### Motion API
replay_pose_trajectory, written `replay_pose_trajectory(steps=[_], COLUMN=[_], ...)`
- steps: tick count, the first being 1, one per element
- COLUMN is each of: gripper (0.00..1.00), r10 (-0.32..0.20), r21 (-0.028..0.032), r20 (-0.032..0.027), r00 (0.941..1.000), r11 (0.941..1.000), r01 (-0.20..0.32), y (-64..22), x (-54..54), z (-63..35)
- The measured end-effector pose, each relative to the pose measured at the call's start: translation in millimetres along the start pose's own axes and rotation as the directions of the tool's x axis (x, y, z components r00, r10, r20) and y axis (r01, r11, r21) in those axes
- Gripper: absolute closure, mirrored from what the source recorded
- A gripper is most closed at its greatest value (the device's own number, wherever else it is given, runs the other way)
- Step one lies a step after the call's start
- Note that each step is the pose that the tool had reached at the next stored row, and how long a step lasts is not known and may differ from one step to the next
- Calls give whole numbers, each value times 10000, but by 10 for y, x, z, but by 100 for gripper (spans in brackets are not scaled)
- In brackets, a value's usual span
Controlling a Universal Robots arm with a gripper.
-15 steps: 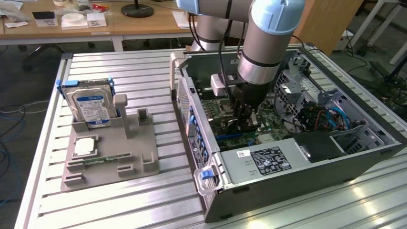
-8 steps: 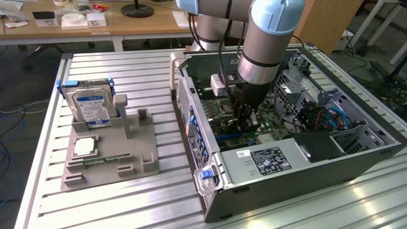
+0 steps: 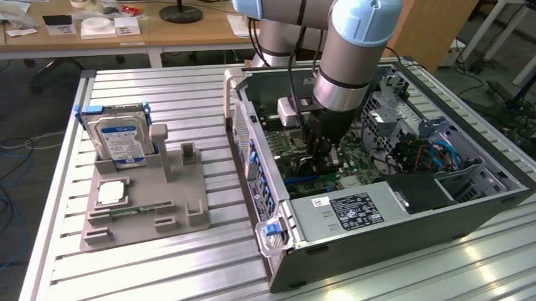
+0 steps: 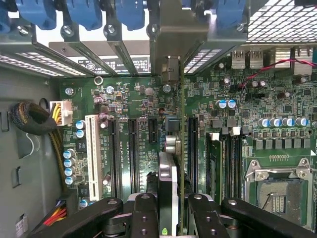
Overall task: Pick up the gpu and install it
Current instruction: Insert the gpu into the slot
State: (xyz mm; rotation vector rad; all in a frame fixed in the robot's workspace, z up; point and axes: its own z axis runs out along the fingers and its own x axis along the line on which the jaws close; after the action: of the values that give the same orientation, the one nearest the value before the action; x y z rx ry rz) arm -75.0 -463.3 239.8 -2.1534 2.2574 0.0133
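Pickup complete: gripper point(image 4: 168, 210) fingers point(image 4: 144, 218) are clamped on the gpu point(image 4: 167, 183), held edge-on at frame bottom-centre, over the motherboard point(image 4: 247, 124) slots. Inside the case point(image 3: 402, 226), seating appears unfinished.

Arm reaching straight down, wrist vertical, fingers pinched in

In the exterior view the grey arm with its pale blue joint caps drops in from the far side, its last link upright and the gripper point(image 3: 325, 164) pointing straight down near the middle of the scene. Up close on the wrist view, the gripper point(image 4: 171, 210) has its two black fingers point(image 4: 143, 218) drawn close, clamped on the edge-on gpu point(image 4: 168, 193) between them
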Motion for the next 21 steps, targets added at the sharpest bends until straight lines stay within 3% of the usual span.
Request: replay_pose_trajectory(steps=[21], gripper=[72], r10=[0], r21=[-19], r20=[2], r00=[10000], r11=[10000], r01=[0], y=[-4], x=[-14], z=[80])
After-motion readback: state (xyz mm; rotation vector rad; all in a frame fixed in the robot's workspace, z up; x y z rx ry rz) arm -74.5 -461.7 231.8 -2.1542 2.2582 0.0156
